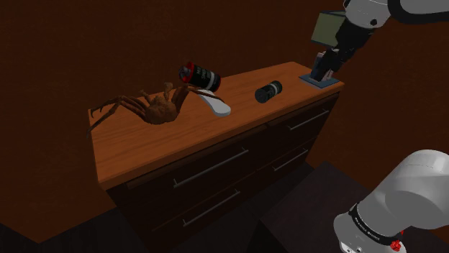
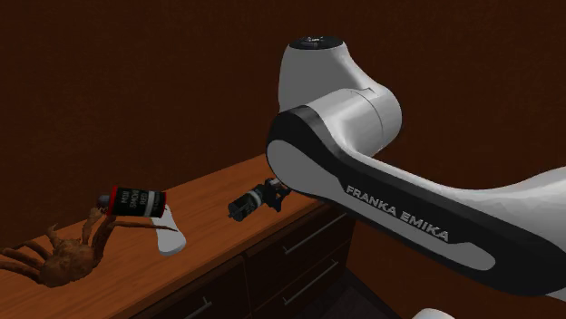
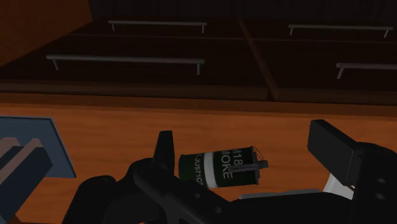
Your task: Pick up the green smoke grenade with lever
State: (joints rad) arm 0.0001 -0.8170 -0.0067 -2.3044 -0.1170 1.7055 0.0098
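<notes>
Plainly, we see the dark green smoke grenade (image 1: 268, 91) lying on its side on the counter (image 1: 144, 144), toward the end of the counter at the shoulder view's right. White lettering runs round its body, and it lies apart from the gripper (image 1: 321, 70). The gripper hovers over the counter's far corner at that same end, just above a flat blue-grey slab (image 1: 321, 80). Its fingers (image 3: 165, 149) are spread wide and clasp nothing. Near the counter's middle we find a black canister (image 1: 199, 75) with a red band, tilted, with a white flat piece (image 1: 217, 107) just beside it. Toward the counter's other end sits a brown crab (image 1: 157, 108). Under the counter's top, dark drawers (image 1: 216, 169) carry bar handles.
</notes>
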